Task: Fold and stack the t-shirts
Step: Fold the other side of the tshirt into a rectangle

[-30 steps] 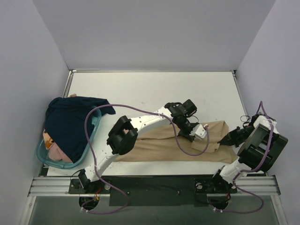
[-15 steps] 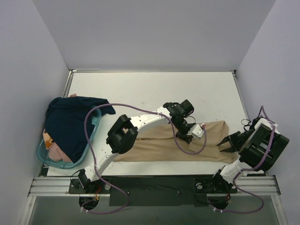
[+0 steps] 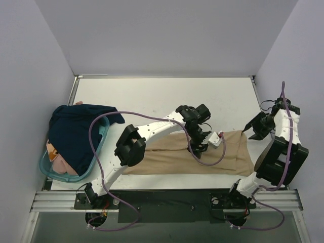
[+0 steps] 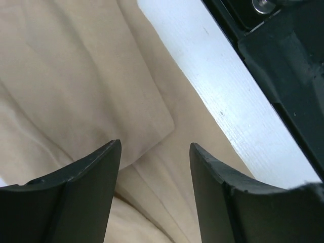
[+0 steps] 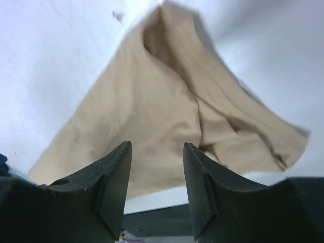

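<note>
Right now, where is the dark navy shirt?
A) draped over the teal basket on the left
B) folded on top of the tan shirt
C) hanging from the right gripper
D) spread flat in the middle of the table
A: the navy shirt lies heaped over the teal basket at the far left, well apart from the tan shirt.

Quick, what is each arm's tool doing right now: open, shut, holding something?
Left tool: open, holding nothing, just above the tan t-shirt.
Right tool: open, holding nothing.
</note>
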Robot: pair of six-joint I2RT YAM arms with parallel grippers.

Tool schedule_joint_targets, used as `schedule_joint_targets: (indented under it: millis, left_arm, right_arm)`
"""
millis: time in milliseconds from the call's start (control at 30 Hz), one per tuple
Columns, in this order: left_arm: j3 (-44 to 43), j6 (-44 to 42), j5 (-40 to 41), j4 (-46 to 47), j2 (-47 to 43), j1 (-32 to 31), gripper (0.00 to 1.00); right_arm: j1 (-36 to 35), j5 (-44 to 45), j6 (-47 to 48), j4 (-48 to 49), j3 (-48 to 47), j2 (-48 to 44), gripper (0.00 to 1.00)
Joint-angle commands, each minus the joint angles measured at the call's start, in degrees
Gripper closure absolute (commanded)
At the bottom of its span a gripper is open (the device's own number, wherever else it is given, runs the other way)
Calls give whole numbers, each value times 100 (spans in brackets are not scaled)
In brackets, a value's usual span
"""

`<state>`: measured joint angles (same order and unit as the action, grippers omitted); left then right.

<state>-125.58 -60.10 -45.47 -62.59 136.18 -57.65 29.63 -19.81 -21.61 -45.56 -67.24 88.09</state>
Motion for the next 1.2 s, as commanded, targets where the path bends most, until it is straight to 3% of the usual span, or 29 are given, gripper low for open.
schedule_joint_targets:
  millis: [0, 167, 267, 433, 533, 700, 900, 1167]
  left_arm:
    - [-319, 978, 99, 26, -548, 244, 34]
    - [594, 1482, 1302, 88, -1311, 876, 42]
    - [1996, 1868, 1891, 693, -1971, 1377, 44]
    - [3354, 2387, 2595, 949, -2832, 2545, 49]
    - [4424, 2511, 3271, 1318, -3211, 2925, 51]
    - [5060, 2924, 3492, 1407, -3396, 3584, 52]
    - [6035, 3021, 4011, 2065, -3467, 3814, 53]
    - [6397, 3355, 4030, 2401, -3449, 3787, 53]
  right_arm:
    - [-71, 513, 261, 143, -509, 777, 58]
    - [-141, -65, 675, 591, -343, 1298, 58]
    - [-273, -163, 736, 1004, -175, 1245, 58]
    - [-405, -268, 754, 1119, -79, 1464, 58]
    - [-536, -260, 641, 1128, -210, 1675, 65]
    - [-642, -164, 552, 1216, -561, 2018, 100]
    - [-642, -172, 640, 1059, -1413, 2457, 100]
    - [-704, -286, 780, 822, -2169, 2976, 100]
